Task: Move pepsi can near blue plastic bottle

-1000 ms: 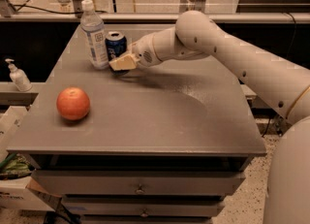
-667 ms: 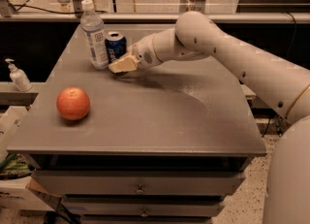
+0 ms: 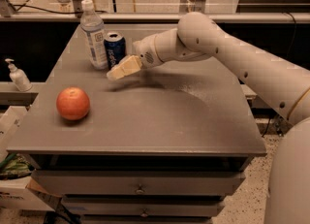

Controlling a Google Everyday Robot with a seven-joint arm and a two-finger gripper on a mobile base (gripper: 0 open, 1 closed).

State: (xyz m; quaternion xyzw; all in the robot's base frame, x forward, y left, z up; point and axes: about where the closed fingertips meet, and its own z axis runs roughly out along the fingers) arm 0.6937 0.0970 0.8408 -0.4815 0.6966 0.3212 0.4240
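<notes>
The pepsi can (image 3: 115,48), dark blue with a silver top, stands upright at the back left of the grey table (image 3: 160,116). The blue plastic bottle (image 3: 94,37), clear with a white cap and a white-and-blue label, stands upright right beside it on its left. My gripper (image 3: 116,74) hangs just in front of and slightly below the can, its tan fingers (image 3: 125,68) pointing left and toward the table. It does not hold the can.
An orange-red round fruit (image 3: 73,104) lies on the left front part of the table. A small white pump dispenser bottle (image 3: 18,76) stands on a ledge left of the table. My white arm (image 3: 232,58) reaches in from the right. Drawers (image 3: 140,189) sit below the tabletop.
</notes>
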